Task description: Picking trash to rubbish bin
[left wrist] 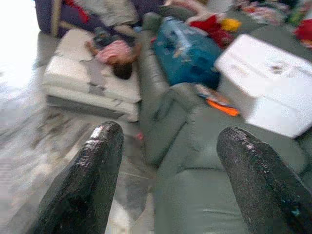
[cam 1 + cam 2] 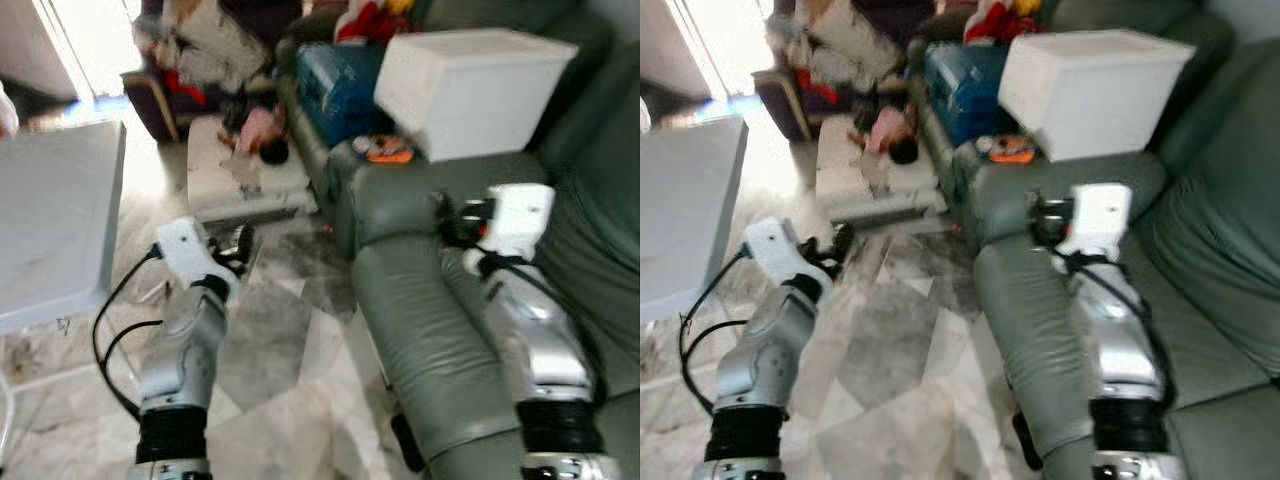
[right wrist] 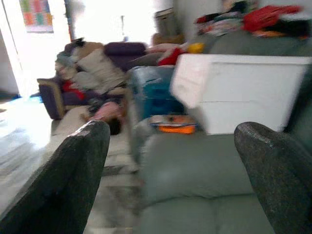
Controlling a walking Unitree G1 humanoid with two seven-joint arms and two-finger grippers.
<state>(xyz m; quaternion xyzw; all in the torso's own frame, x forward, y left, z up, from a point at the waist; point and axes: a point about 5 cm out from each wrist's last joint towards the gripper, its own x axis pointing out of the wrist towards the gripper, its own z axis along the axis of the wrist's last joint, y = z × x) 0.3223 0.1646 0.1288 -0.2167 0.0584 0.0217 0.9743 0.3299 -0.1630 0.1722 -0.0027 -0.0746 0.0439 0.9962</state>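
Trash, an orange wrapper (image 3: 171,127) on the green sofa (image 2: 420,330), lies ahead of the empty, spread right gripper (image 3: 170,195); left gripper (image 1: 168,185) likewise released. Turn to the right under way; next, turning further.

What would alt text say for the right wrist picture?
The right hand, its two black fingers spread open and empty, points at a grey-green sofa. A white box and an orange packet lie on it, with a blue bag behind.
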